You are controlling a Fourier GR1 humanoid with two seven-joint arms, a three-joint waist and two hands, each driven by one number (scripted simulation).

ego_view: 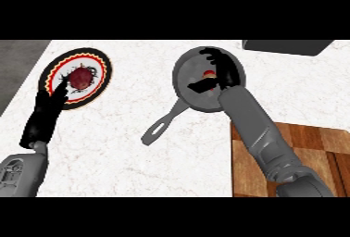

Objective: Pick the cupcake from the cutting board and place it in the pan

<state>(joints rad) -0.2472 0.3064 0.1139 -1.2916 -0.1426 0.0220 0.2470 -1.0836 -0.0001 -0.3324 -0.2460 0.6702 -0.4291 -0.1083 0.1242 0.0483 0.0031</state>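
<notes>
A small cupcake (210, 73) with a reddish top lies inside the grey pan (186, 78) at the counter's upper middle. My right hand (229, 74) hovers over the pan. Its fingers stretch out past the cupcake and its thumb (202, 86) stands apart below it, so the hand is open around the cupcake and hides most of it. The pan's handle (162, 127) points down and to the left. The wooden cutting board (308, 157) lies at the lower right, partly under my right forearm. My left hand (46, 115) rests open at the left, fingers straight.
A round plate (99, 69) with a black, red and yellow rim sits at the upper left and carries a dark red round item (83, 77). My left fingertips overlap its lower edge. A dark grey object (287, 46) sits at the top right corner.
</notes>
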